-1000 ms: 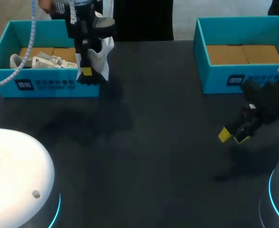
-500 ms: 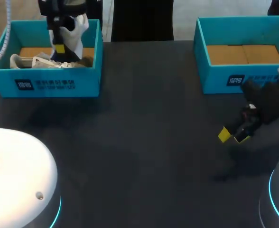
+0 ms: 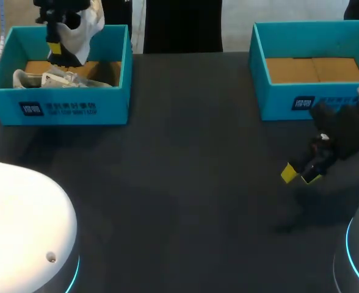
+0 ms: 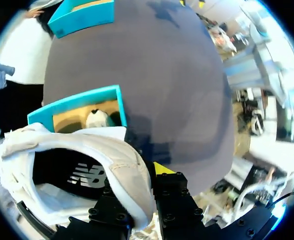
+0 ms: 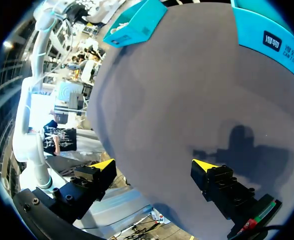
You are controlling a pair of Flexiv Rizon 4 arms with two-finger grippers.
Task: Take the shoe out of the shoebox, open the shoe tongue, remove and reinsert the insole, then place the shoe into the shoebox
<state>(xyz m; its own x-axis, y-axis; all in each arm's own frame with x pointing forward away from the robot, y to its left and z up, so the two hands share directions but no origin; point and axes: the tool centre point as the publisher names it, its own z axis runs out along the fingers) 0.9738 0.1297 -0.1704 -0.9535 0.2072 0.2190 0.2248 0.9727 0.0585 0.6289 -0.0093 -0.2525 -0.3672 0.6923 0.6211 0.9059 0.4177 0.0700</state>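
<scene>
White fabric, soft and light, likely to crumple if squeezed mid-body. Shoe (image 3: 85, 21) pinched at its opening rim in left gripper (image 3: 55, 48), above the left shoebox (image 3: 69, 108). Probably safer gripped at the firmer heel. Right gripper (image 3: 298, 174) spread, empty, well above table (image 3: 198, 152).
</scene>
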